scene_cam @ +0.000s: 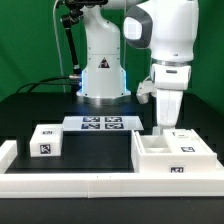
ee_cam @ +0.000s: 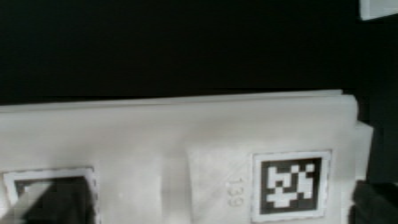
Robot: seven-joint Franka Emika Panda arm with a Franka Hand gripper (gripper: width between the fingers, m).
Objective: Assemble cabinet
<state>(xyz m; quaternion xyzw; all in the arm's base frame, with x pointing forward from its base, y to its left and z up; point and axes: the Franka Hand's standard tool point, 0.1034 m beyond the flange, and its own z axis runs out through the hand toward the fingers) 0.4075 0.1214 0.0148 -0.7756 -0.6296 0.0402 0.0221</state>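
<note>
The cabinet shell (scene_cam: 160,166) sits on the black surface (scene_cam: 92,152) at the exterior view's right, against the low border rail (scene_cam: 70,186). The claw (scene_cam: 166,126) hangs straight down behind the shell's back edge. Its fingers are hidden there, but it stands wide open; I cannot tell whether it has hold of anything. One drawer block (scene_cam: 44,141) lies well apart at the left, and the marker board (scene_cam: 100,123) lies behind. The wrist view shows a white tagged part (ee_cam: 178,140) up close.

White box shell (scene_cam: 155,166) and white drawer block (scene_cam: 45,135) carry black-and-white square tags (ee_cam: 294,183).
</note>
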